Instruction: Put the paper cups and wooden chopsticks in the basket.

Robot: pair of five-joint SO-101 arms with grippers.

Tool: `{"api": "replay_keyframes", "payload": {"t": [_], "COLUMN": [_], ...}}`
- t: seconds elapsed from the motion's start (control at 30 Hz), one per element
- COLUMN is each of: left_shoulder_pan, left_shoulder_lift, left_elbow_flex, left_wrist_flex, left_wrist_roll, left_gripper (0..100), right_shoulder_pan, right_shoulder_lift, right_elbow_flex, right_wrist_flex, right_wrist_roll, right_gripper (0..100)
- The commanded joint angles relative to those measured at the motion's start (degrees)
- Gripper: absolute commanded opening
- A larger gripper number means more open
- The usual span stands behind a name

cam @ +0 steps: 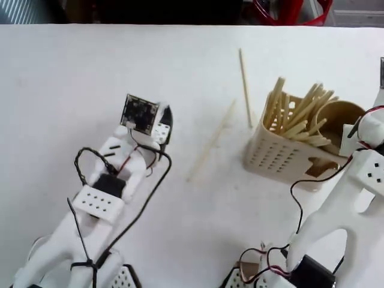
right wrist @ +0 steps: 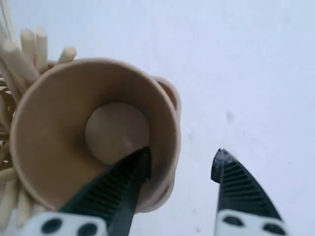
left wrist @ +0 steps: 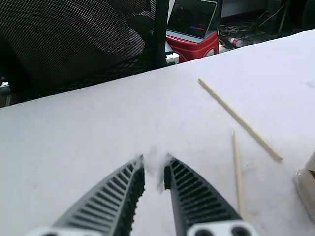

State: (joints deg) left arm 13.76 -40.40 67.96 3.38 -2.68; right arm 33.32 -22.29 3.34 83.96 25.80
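Basket [cam: 282,157] stood right of centre on the table [cam: 90,60]: beige, perforated walls. It held a bundle of chopsticks [cam: 300,117] leaning every which way, with their ends sticking up past the rim. A paper cup [cam: 343,114] sat upright in the end of the basket nearest the right arm, touching the bundle. The cup was brown, mouth up, round base visible inside. A second brown rim [right wrist: 170,96] showed around its outer edge; couldn't tell whether that was another cup nested under it.

Right gripper [right wrist: 182,155] was spread wide, one finger down inside the cup and the other outside it. The cup wall sat between them, not pinched.

Two chopsticks lay loose on the table left of the basket. The far chopstick [cam: 245,87] ran roughly front to back, its near end just beside the basket. The near chopstick [cam: 211,141] lay diagonal, apart from the basket. Both were pale, thin and flat on the table, not touching each other.

Left gripper [left wrist: 155,164] was low over bare table left of the near chopstick. Its fingers were almost pressed together with a thin slit between them, holding nothing.

A red object [left wrist: 192,44] and a mesh chair [left wrist: 74,39] stood beyond the table's far edge.
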Motion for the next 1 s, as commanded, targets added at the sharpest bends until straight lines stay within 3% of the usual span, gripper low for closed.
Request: {"api": "replay_keyframes", "payload": {"t": [0.0,0.33,0.57,0.7,0.83,0.97], "left_shoulder_pan": [0.7,0.7,0.7,2.3,5.8,7.4], "left_shoulder_lift": [-1.9,-1.5,11.3,18.4,24.5,33.5], "left_elbow_flex": [-0.4,-0.5,-8.0,-16.7,-27.4,-37.0], "left_wrist_flex": [-1.2,-1.1,1.1,10.8,24.4,33.2], "left_wrist_roll": [0.2,0.2,0.2,-0.7,-6.9,-7.6], "left_gripper": [9,9,9,9,9,9], "right_shoulder_pan": [-0.7,-0.2,-0.2,3.0,7.8,8.6], "right_shoulder_lift": [-2.2,-2.2,-2.2,-4.2,-11.5,-23.2], "right_elbow_flex": [-1.9,-19.3,-31.0,-31.1,-27.4,-9.8], "right_wrist_flex": [0.1,7.0,14.4,14.4,14.5,13.8], "right_wrist_roll": [-0.6,-7.3,-7.1,-6.9,-5.7,2.2], "right_gripper": [20.6,20.4,16.0,1.5,2.3,2.2]}}
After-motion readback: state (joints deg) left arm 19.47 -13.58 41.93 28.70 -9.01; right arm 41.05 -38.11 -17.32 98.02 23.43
